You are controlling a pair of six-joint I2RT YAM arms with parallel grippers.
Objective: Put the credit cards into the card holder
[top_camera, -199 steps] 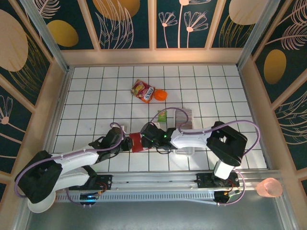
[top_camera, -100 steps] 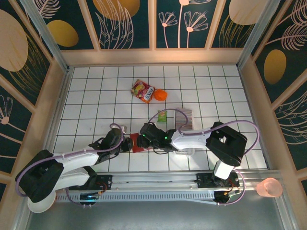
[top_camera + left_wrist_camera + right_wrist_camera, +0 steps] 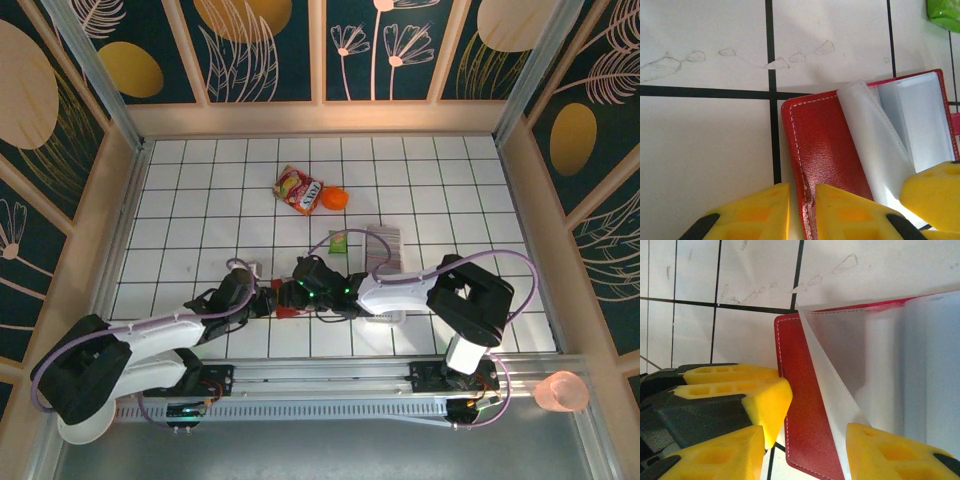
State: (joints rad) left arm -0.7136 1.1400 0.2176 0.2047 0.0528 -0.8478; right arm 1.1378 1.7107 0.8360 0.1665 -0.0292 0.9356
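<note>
Card holder (image 3: 825,145): lies opened on the white tiled table (image 3: 705,140), near its front centre, with pale sleeves fanned out of the red cover. Left pincer (image 3: 802,195): narrow gap with the cover's stitched edge inside it; clamping cannot be told. Right pincer (image 3: 806,435): half open, astride the cover and a translucent sleeve.

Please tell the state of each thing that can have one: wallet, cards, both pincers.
card holder: open, red cover flat on the table, pale inner sleeves lifted.
left pincer: narrow gap, astride the cover's edge; grip unclear.
right pincer: open, over cover and sleeve.
credit cards: on the table, apart from the holder.
</note>
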